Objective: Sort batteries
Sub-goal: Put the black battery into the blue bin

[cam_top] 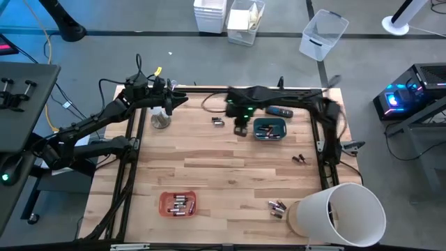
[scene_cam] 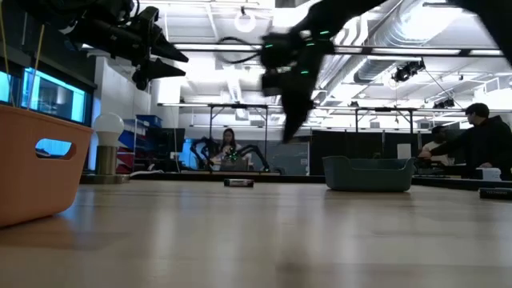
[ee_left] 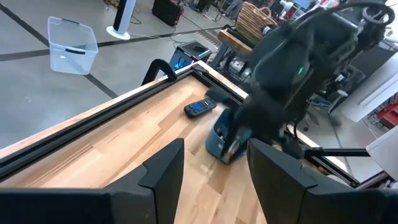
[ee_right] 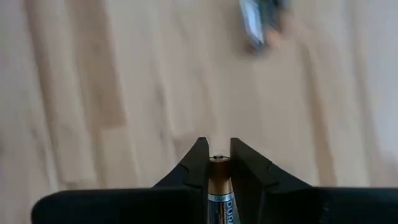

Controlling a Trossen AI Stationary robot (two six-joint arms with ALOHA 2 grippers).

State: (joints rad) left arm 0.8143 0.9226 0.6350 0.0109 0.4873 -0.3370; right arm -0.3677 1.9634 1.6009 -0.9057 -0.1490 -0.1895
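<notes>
My right gripper (ee_right: 217, 148) hangs above the table's far middle, just left of the blue tray (cam_top: 270, 130), and is shut on a copper-and-black battery (ee_right: 219, 190). Two loose batteries (cam_top: 218, 121) lie on the wood to its left. More batteries lie at the right (cam_top: 300, 160), at the near right (cam_top: 277, 207) and in the orange tray (cam_top: 178, 203). My left gripper (ee_left: 214, 165) waits open over the far left, holding nothing. My right gripper pinches the battery between its two fingers, its copper end (ee_right: 218, 168) reaching the fingertips. The battery lies along the fingers. The fingers point steeply down, and the battery hangs clear of the table.
A dark remote-like bar (cam_top: 279, 111) lies behind the blue tray. A bulb-shaped object (cam_top: 161, 120) stands at the far left. A large white cylinder (cam_top: 338, 216) lies on the near right corner. Bare wood fills the middle.
</notes>
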